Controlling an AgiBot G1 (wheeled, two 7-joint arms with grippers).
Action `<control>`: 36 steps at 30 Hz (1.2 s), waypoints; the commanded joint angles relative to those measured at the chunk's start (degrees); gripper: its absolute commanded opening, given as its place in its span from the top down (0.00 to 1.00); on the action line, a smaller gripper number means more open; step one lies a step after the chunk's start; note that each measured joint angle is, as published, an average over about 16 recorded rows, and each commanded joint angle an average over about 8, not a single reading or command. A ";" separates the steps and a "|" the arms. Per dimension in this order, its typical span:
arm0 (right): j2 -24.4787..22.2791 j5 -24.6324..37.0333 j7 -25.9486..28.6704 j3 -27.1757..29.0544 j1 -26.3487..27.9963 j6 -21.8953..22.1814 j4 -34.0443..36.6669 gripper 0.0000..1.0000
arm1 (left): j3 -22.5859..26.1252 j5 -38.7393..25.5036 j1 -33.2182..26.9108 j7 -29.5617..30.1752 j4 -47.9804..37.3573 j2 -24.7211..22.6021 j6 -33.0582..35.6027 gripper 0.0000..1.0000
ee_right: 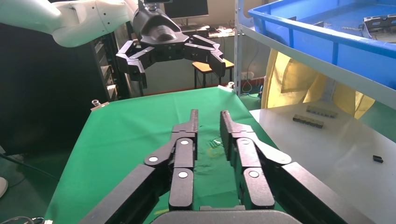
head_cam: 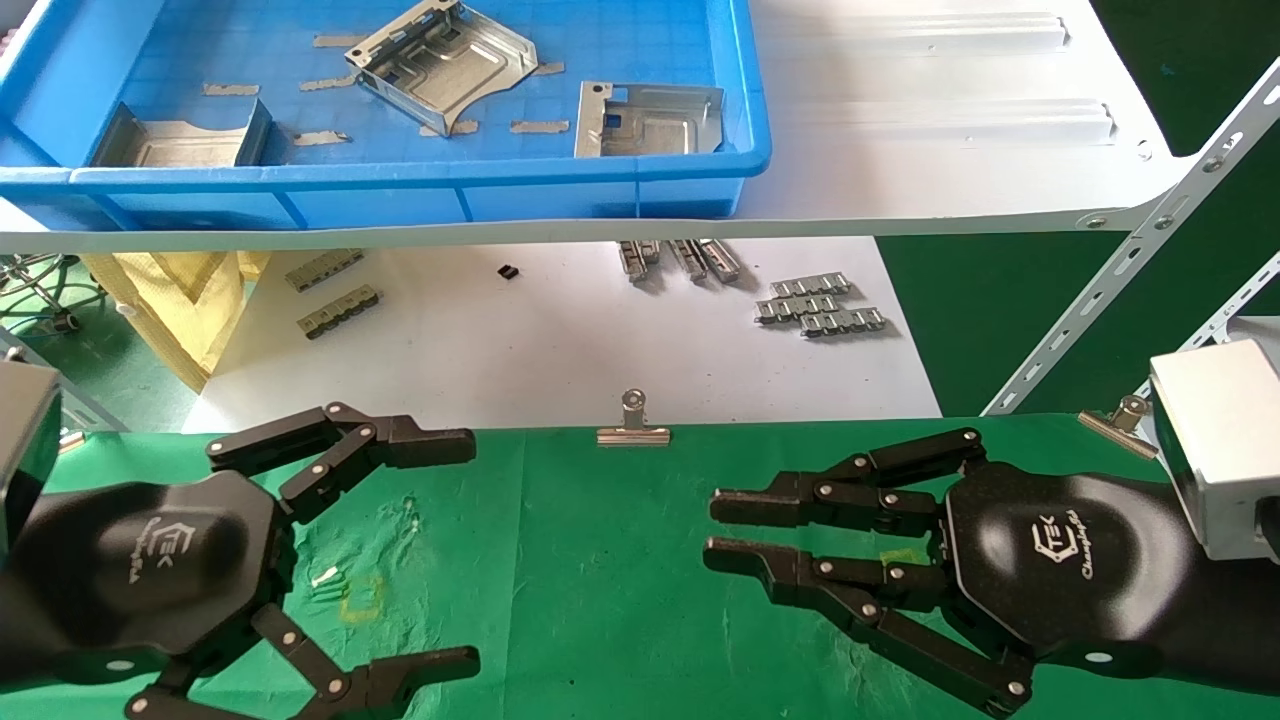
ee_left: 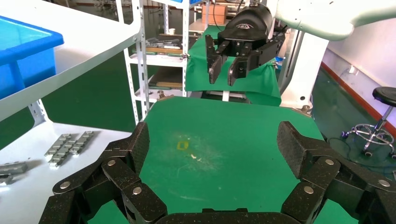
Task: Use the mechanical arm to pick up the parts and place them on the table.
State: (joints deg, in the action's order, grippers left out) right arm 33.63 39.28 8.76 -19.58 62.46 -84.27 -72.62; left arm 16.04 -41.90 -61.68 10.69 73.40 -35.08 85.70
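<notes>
My left hand (head_cam: 330, 560): fingers (head_cam: 420, 445) spread wide, holding nothing, hovering over the green surface (head_cam: 580, 560).
My right hand (head_cam: 800, 555): fingers (head_cam: 760, 507) stretched out nearly straight with a narrow gap between the two rows, holding nothing, above the same surface.
Parts: three silvery plates, (head_cam: 445, 65), (head_cam: 650, 120) and (head_cam: 185, 140), all inside the blue tray (head_cam: 400, 185).
Tray: on the white shelf board (head_cam: 950, 120), raised beyond the surface.
Below the shelf: grey linked strips (head_cam: 820, 305); a binder clip (head_cam: 633, 425) at the cloth's far edge.

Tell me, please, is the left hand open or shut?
Open: the left hand hovers over the table, fingers spread wide, empty.
</notes>
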 commanded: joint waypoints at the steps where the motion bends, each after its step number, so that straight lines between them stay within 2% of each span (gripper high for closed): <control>1: 0.00 0.00 0.00 0.00 0.00 0.00 0.00 1.00 | 0.00 0.00 0.00 0.00 0.00 0.00 0.00 0.00; 29: 0.00 0.00 0.00 0.00 0.00 0.00 0.00 1.00 | 0.03 0.05 -0.09 -0.17 0.13 -0.26 0.09 0.00; 33: 0.00 0.00 0.00 0.00 0.00 0.00 0.01 1.00 | 0.24 -0.59 -1.70 -1.00 -0.28 -1.74 -0.32 0.00; 36: 0.00 0.00 -0.01 0.00 0.01 -0.01 0.01 1.00 | 0.73 -2.21 -5.39 -1.50 -2.00 -3.70 -1.06 0.00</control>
State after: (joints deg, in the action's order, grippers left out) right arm 33.64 39.27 8.75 -19.58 62.46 -84.27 -72.60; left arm 17.32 -45.00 -68.98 9.68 69.50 -39.30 84.88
